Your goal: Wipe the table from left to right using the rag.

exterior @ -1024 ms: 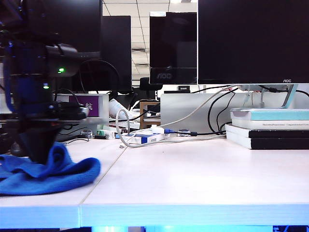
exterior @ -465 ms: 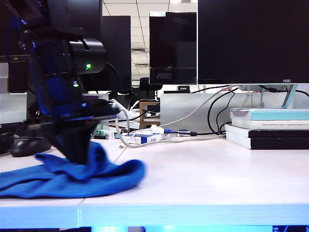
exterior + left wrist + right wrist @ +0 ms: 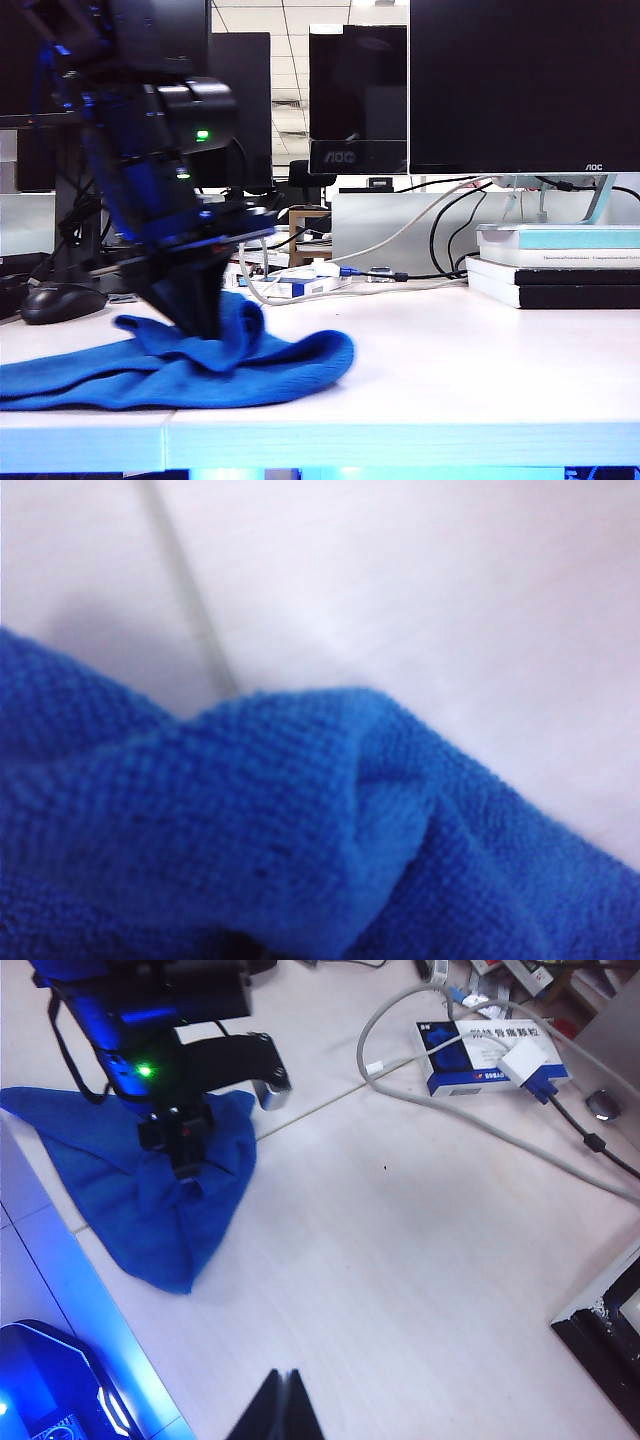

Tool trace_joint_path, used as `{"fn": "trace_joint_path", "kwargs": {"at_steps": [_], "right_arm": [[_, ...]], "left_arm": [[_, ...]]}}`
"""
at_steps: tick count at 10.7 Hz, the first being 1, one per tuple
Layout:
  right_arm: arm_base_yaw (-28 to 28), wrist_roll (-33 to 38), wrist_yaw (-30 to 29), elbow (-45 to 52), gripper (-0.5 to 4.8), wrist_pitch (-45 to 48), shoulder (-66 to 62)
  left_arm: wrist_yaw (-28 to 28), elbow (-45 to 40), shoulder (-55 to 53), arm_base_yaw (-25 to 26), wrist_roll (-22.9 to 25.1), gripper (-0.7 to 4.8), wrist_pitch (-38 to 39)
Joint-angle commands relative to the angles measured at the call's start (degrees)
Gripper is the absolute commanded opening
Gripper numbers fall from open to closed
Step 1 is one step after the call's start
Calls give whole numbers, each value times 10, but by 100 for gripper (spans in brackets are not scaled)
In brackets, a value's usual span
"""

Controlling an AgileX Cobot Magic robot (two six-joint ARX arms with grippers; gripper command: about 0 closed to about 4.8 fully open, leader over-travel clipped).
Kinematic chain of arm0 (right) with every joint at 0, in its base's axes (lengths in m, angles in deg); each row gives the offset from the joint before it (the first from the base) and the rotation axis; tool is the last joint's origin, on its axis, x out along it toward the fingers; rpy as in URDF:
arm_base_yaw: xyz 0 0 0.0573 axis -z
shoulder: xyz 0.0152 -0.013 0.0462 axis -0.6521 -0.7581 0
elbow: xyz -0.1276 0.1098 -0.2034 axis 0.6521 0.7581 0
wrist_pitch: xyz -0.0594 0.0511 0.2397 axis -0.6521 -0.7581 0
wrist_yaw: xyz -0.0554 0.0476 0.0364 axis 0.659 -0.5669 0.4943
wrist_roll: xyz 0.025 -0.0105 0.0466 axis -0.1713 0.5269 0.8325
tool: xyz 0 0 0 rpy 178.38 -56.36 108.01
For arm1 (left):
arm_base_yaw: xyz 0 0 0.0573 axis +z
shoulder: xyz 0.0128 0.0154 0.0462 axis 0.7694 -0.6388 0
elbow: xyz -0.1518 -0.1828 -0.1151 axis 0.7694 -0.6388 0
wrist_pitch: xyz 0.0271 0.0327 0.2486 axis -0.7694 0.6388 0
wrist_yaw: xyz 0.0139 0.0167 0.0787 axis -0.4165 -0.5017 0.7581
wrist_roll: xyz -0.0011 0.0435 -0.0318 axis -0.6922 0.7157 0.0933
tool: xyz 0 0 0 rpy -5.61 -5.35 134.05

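Lower left of the exterior view: the left gripper (image 3: 200, 318) pinches the rag (image 3: 190, 365), which lies across the seam of the table (image 3: 450, 370). The right gripper (image 3: 280, 1405), fingers together and empty, hangs above the table's bare right part.

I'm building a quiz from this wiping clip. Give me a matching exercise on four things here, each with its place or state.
Things:
1. rag
2. left gripper
3. right gripper
4. black computer mouse

Place or state:
A. shut on nothing, held above bare table
B. pinching the blue cloth against the desk
C. lying across the seam between the two panels
D. resting behind the cloth, at the far left of the exterior view

Pairs: 1-C, 2-B, 3-A, 4-D
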Motion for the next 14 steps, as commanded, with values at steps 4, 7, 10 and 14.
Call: {"fn": "trace_joint_path", "kwargs": {"at_steps": [4, 7, 10, 14], "right_arm": [[0, 1, 20, -2, -1, 3, 3], [0, 1, 69, -2, -1, -14, 14], [0, 5, 146, -2, -1, -61, 17], [1, 49, 177, -2, -1, -50, 30]], "left_arm": [[-9, 128, -85, -68, -12, -5, 26], [-11, 195, -139, -99, -12, -6, 56], [-13, 243, -177, -120, -10, -5, 71], [-23, 315, -215, -153, -12, -5, 78]]}}
